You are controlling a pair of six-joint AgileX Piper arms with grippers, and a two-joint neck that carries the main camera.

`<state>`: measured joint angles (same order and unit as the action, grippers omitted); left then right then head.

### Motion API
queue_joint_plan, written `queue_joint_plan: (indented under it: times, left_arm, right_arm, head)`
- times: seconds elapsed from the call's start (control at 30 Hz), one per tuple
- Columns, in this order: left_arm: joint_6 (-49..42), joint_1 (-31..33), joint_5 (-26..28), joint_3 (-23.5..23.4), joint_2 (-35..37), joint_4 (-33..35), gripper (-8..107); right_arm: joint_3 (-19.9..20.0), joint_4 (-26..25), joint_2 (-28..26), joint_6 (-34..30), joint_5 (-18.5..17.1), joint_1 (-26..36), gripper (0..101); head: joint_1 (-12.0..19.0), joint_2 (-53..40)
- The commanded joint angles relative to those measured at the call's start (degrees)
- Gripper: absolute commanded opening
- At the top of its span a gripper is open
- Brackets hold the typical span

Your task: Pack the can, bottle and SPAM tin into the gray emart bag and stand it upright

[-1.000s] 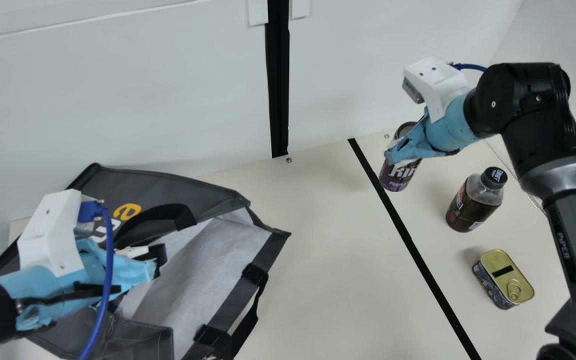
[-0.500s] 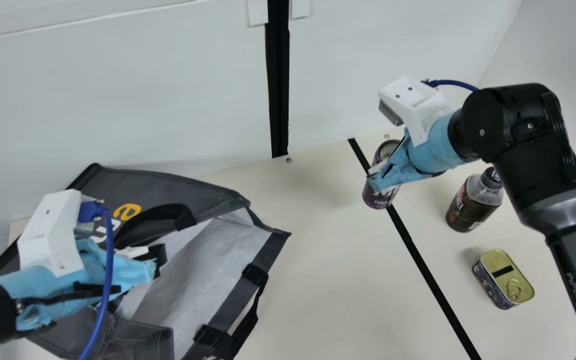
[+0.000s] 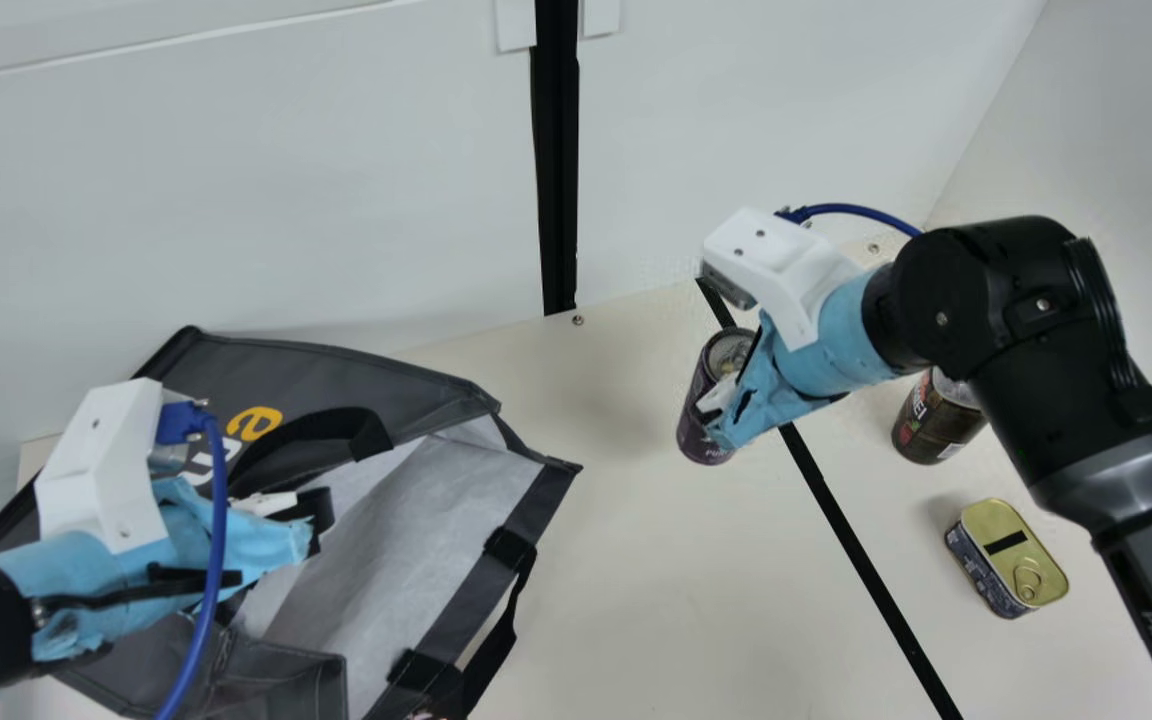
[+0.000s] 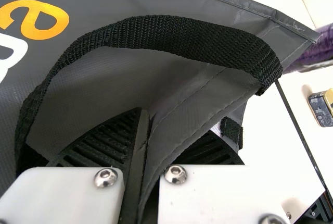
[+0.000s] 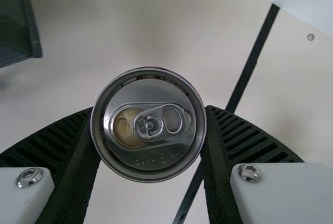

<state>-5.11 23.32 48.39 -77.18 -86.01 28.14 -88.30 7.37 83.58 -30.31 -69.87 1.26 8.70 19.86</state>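
Dark purple seemingly coats the silver-topped can [image 3: 697,398].

Cream table [image 3: 636,580], black line [image 3: 866,560] across it, white wall [image 3: 236,200], upright black strip [image 3: 556,170]

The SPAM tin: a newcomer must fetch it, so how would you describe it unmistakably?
On the cream table, find the long black stripe. Right of it in the main view, below the bottle, lies the SPAM tin. It is low and rounded-rectangular with a gold ring-pull lid, unlike the taller, round bottle and can.
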Motion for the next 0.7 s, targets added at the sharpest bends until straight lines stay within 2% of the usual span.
queue_joint_plan:
  times: [0.0,0.67]
  left_arm:
    - [0.0,0.0,0.0,0.0,0.0,0.0,-8]
    - [0.0,0.0,0.0,0.0,0.0,0.0,-8]
  right_arm:
    - [0.8,0.9,-0.4,-1.0,0.0,-0.3,0]
    - [10.4,7.9,-7.3,-8.1,0.0,-4.8,0]
  head:
    - [1.3,0.1]
    - [1.3,0.1]
